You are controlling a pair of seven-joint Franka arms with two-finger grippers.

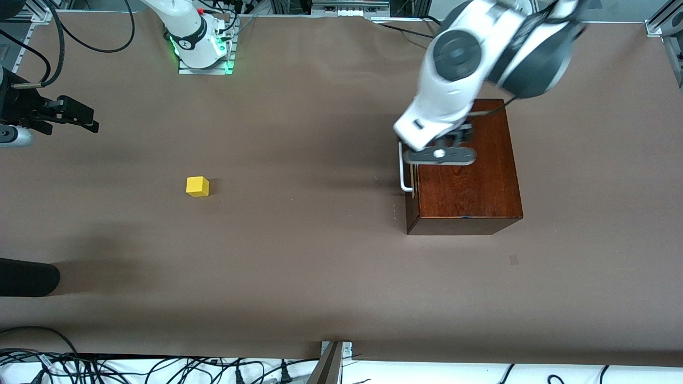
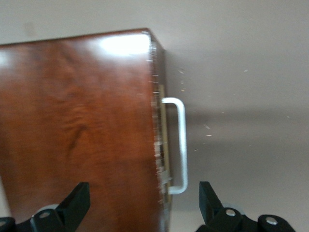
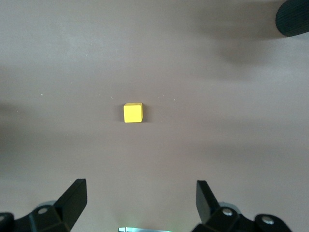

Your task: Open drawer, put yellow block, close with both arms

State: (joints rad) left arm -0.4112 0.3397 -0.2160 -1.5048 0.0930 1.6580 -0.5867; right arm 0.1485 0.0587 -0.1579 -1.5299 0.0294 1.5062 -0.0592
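1. Step in hand, as judged: opening the drawer (image 1: pixel 410 184), which sits shut in the wooden box (image 1: pixel 465 176).
2. Left gripper (image 2: pixel 141 199) hovers over the box edge, fingers (image 2: pixel 77 200) spread, white handle (image 2: pixel 179 145) between them, untouched.
3. Right gripper (image 3: pixel 140 199) waits with fingers parted and empty; yellow block (image 3: pixel 133 112) lies on the table (image 1: pixel 320 256), well ahead of the tips.
4. Next: lower onto the handle, pinch, pull.
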